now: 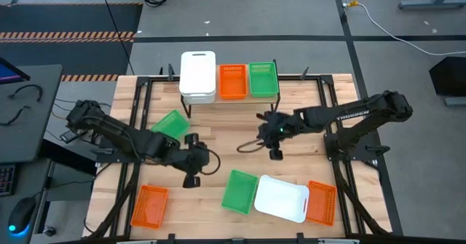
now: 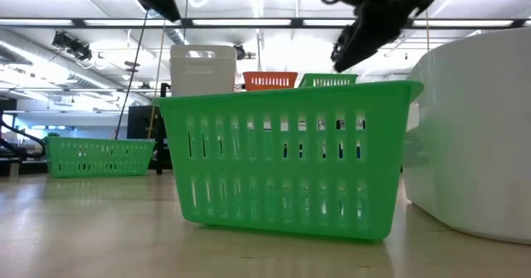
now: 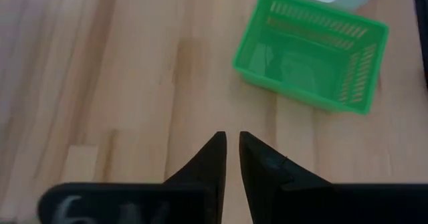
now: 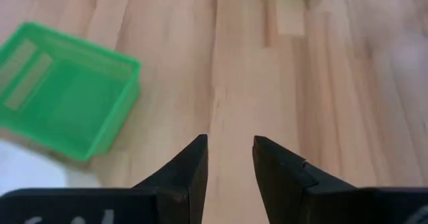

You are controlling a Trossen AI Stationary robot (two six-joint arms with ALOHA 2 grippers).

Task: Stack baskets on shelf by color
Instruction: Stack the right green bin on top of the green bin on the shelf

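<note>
On the shelf at the table's far edge stand a white basket stack, an orange basket and a green basket. One green basket lies on the table's left. At the near edge lie a green basket, a white basket and an orange one; another orange basket lies near left. My left gripper hovers slightly open, left of the near green basket. My right gripper hovers narrowly open over bare wood, beyond that green basket.
Black frame rails run along both sides of the table. A dark cable loop lies beside my right gripper. Bare wood shows between the shelf and the near row of baskets. In the low view the near green basket fills the foreground.
</note>
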